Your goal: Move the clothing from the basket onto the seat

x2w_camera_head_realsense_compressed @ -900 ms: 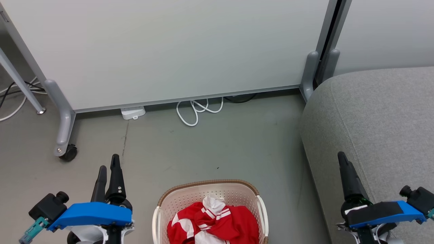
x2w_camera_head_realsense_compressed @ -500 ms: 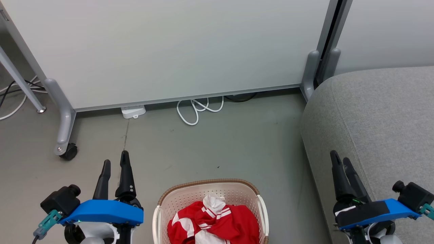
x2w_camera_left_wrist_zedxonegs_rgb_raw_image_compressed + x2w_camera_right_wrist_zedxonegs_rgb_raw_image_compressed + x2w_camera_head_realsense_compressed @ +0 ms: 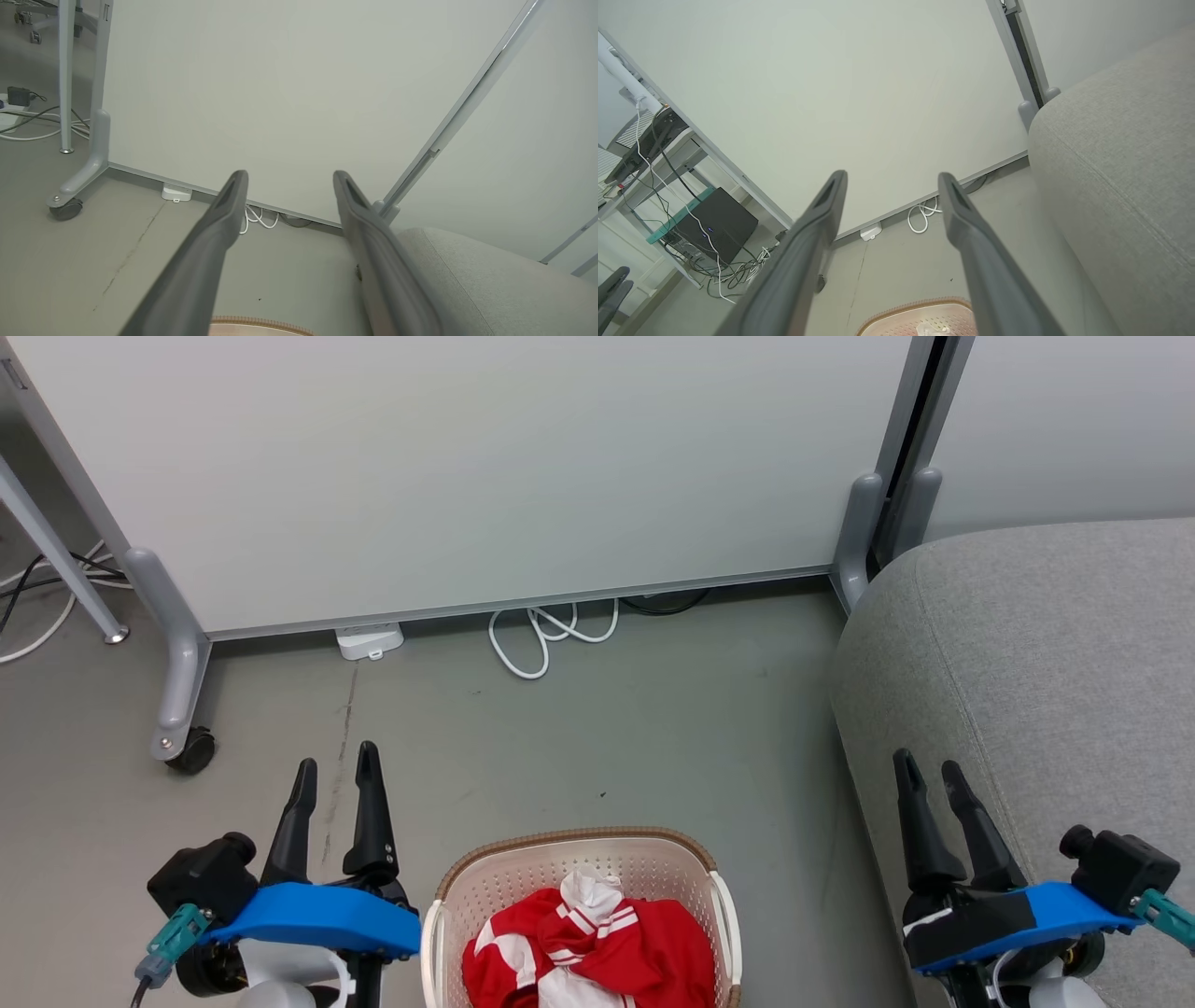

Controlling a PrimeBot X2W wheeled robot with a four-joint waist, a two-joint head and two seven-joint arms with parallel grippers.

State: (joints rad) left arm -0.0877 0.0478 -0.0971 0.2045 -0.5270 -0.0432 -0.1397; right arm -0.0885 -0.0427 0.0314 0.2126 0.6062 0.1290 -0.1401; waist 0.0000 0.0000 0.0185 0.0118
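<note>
Ahead, floor (image 3: 597, 737) open beyond rim of basket (image 3: 579, 840), clothing (image 3: 635, 952) inside, seat (image 3: 971, 691) edge right

In the head view the basket (image 3: 569, 836) and the clothing (image 3: 644, 952) heaped in it are cut off by the bottom edge, and the red and white folds are too bunched for one garment to be told from another. The seat (image 3: 1027, 644) is cropped by the right and bottom edges, and in both wrist views the basket is cut to its far end.
</note>
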